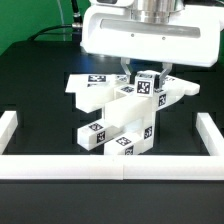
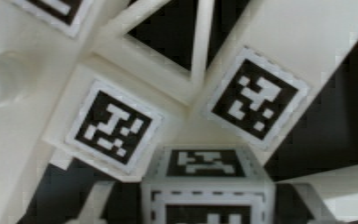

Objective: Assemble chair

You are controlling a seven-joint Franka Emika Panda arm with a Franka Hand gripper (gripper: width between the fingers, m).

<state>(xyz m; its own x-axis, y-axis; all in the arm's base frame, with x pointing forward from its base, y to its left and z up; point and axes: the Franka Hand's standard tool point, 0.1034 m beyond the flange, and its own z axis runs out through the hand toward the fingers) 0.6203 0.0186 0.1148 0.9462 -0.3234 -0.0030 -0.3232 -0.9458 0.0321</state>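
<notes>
A black table [image 1: 35,115] fills the exterior view, fenced at the front and both sides by long white rails [image 1: 110,166]. Over its far half hangs the arm's broad white wrist block [image 1: 150,35], which covers the upper part of the gripper [image 1: 142,72].

The chair [image 1: 110,115] stands near the middle of the table, inside the rails and touching none of them. It is a half-built cluster of chunky white parts. A flat slab reaches out towards the exterior view's left, another piece juts to the exterior view's right, and stacked square blocks carry the weight down to the table at the front. The gripper sits directly above the cluster's highest point, so the chair lies below the jaws and spreads out to both sides of them.

At that high point is a small square post [image 1: 148,84], and the grey fingers come down on either side of it. The jaws are drawn in narrow, pressed to the post's sides, and hold it. In the wrist view the post [image 2: 202,172] stands close in, with slanting white bars of the chair [image 2: 158,60] crossing behind it.

Black-and-white square tags [image 1: 100,132] mark most faces of the parts. Two large ones [image 2: 108,120] sit tilted on the bars, and a smaller one is on the post's end.
</notes>
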